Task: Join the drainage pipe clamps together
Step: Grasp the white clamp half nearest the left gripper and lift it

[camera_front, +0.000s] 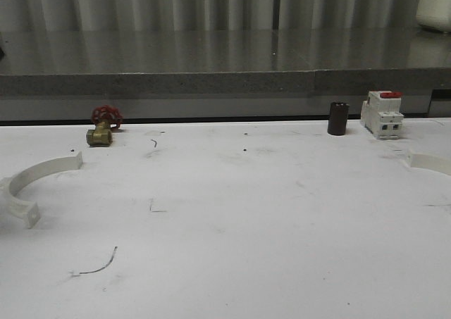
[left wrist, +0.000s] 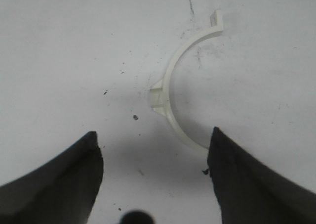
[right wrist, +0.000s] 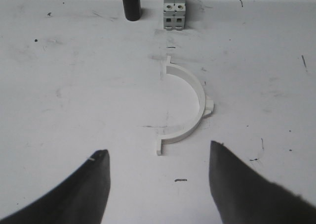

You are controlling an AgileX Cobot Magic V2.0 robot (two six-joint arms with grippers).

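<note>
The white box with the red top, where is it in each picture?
Front view: the box stands far back on the right, by the table's edge.
Right wrist view: the box is beyond the clamp half.
Left wrist view: looks down at the other clamp half.
Shared landmark: the dark cylinder beside the box.

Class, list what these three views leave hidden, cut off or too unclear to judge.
- Front view: right clamp half cut off by the frame edge; its far end is unseen.
- Left wrist view: left clamp half's lower end is hidden behind a finger.
- Front view: brass valve too small for detail.
</note>
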